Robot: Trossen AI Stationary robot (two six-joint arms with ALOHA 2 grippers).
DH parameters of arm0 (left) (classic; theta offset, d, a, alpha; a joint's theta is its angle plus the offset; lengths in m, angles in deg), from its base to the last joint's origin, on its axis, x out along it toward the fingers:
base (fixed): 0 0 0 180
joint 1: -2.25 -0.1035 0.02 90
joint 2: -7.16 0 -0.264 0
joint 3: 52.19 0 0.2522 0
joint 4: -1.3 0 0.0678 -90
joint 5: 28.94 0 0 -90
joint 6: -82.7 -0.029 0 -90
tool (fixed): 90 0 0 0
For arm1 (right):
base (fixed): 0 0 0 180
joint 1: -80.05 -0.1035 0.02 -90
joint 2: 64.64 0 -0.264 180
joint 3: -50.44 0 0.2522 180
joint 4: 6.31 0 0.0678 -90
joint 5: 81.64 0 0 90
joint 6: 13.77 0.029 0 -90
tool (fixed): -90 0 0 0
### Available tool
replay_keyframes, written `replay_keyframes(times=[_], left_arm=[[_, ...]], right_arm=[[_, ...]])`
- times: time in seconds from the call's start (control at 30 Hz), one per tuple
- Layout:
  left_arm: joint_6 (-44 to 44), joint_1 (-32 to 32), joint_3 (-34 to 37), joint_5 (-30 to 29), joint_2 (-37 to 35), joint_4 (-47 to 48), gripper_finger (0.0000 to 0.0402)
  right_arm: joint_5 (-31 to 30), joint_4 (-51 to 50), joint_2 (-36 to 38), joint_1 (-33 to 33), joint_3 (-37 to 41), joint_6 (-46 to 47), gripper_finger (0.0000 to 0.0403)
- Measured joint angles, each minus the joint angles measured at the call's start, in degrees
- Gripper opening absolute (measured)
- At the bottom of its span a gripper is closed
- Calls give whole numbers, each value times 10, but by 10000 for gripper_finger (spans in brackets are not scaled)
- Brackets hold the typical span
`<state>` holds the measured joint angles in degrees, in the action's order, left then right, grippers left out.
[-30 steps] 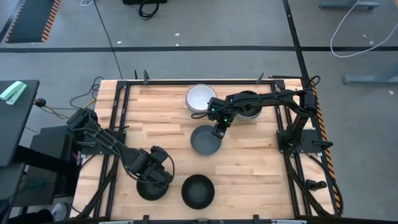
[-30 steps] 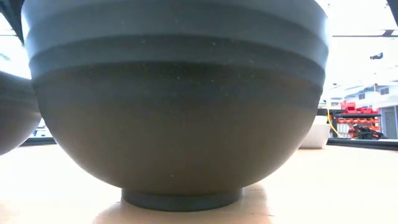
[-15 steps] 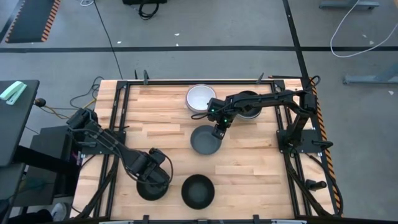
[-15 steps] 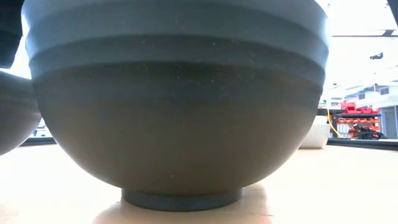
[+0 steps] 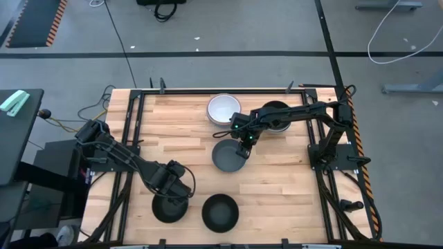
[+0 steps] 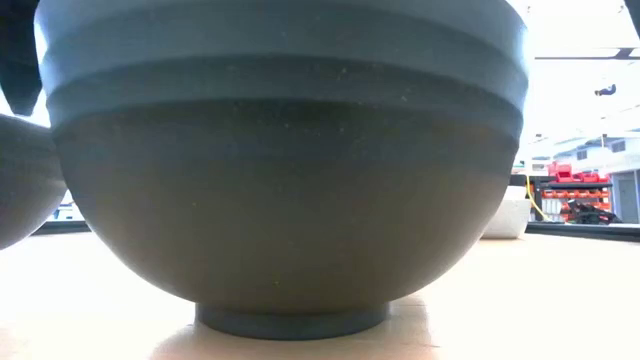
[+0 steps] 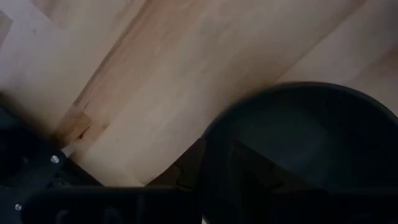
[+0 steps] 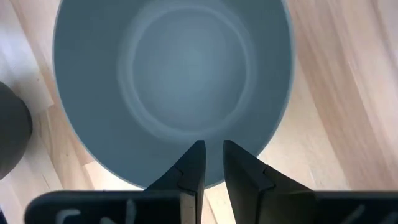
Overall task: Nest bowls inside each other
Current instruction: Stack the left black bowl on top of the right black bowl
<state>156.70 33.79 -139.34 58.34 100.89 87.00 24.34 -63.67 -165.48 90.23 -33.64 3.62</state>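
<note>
right now on the wooden bench (image 5: 173, 138): right gripper (image 5: 243, 143) out over the middle, fingers (image 8: 189, 163) above the grey bowl (image 5: 229, 157), holding nothing, only a narrow slit between them. seen from the right wrist, that bowl fills the view, pale blue-grey inside, open side up. sits near the bench centre, apart from the others.

behind it, toward the far edge: white bowl (image 5: 223, 108), upright, partly under the right arm. just to its right a dark bowl (image 5: 275, 116), mostly hidden by that arm; can't tell more about it.

down at the near edge: left gripper (image 5: 176, 191) poised at the far rim of a black bowl (image 5: 169, 207). from the left wrist, one dark finger (image 7: 189, 171) showing just outside the rim of that bowl, the other lost against the black inside; can't tell whether apart or shut on the rim. beside it to the right, a second black bowl (image 5: 221, 211), standing alone, not touching its neighbour.

low view almost wholly filled by that second black bowl (image 6: 285, 170) on its foot ring, another dark bowl edge (image 6: 25, 175) at the left, a white bowl (image 6: 505, 212) far off at the right.

no bowl visibly nested in another.
</note>
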Motion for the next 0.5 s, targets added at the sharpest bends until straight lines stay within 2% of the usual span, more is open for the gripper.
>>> replay_keyframes(times=[0.13,0.5], left_arm=[[-2,0,1,8,0,-2,69],[-14,0,60,46,-1,-77,61]], right_arm=[[0,0,0,-3,0,0,65],[0,0,0,-2,0,-6,65]])
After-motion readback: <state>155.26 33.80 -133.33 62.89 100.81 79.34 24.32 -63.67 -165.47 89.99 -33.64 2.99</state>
